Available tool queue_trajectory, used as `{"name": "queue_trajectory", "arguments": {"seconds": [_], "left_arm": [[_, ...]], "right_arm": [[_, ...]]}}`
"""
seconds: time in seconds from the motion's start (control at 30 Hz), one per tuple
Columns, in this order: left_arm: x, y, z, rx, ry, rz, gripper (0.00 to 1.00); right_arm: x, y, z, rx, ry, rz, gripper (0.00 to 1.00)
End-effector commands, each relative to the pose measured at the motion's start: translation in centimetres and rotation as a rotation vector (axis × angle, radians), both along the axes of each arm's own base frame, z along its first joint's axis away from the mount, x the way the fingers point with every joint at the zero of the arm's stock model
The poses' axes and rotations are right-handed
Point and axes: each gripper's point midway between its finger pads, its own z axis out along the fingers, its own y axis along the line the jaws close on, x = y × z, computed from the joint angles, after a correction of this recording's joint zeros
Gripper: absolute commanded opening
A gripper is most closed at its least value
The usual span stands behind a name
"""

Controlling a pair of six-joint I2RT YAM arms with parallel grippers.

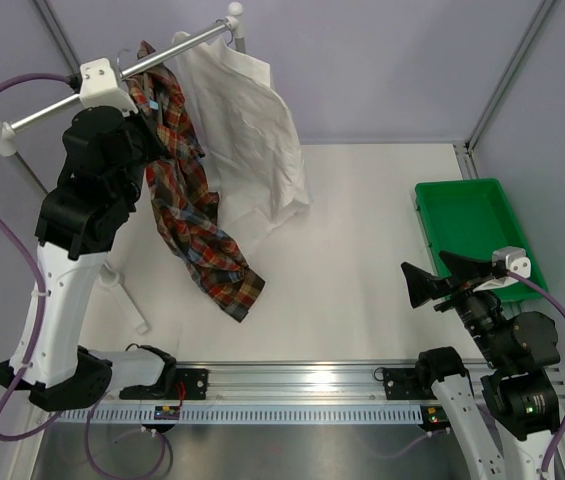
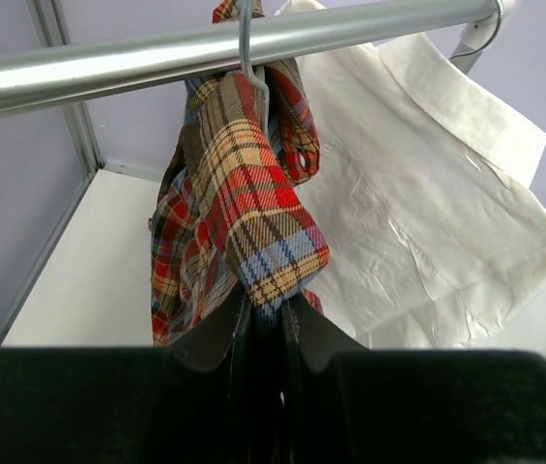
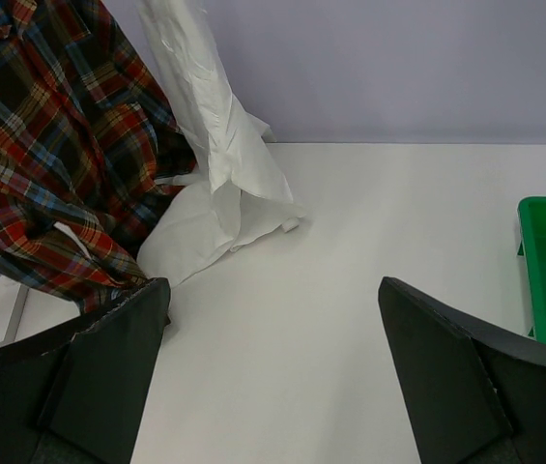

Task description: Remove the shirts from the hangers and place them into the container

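While the left hand [image 2: 265, 314] is high up, just under the silver rail [image 2: 205, 48], its two fingers stand almost together and pinch a fold of the red-orange plaid shirt [image 2: 244, 213] between them. This shirt hangs from the rail on a thin wire hanger [image 2: 244, 48], of which only the hook shows, and its lower end reaches down to the tabletop [image 1: 362, 250]. Just beside it on the same rail hangs the off-white shirt [image 1: 247, 130], and its bottom part lies crumpled on the tabletop. The right hand [image 3: 273, 358] is well apart from both shirts, raised over the right side of the tabletop. Its fingers are spread wide and it holds nothing. The green container [image 1: 467, 215] stands near the right hand, at the right edge of the tabletop.
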Motion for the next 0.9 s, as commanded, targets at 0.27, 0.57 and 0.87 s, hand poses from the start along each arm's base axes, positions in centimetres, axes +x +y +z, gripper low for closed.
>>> {"name": "queue_trajectory", "arguments": {"seconds": [0.27,0.57,0.87], "left_arm": [[-5.3,-0.8,1.8,-0.016,-0.103,-0.192,0.0],[-10.4,-2.5,-3.8,-0.004,-0.006,-0.407,0.0],[-13.4,-6.0,-8.6,0.061,0.098,-0.691,0.0]], "right_arm": [[0.1,-0.2,0.8,0.003,-0.035,-0.011,0.99],[0.2,-0.2,1.0,0.003,-0.037,-0.013,0.99],[0.4,0.3,1.1,-0.01,-0.027,0.015,0.99]]}}
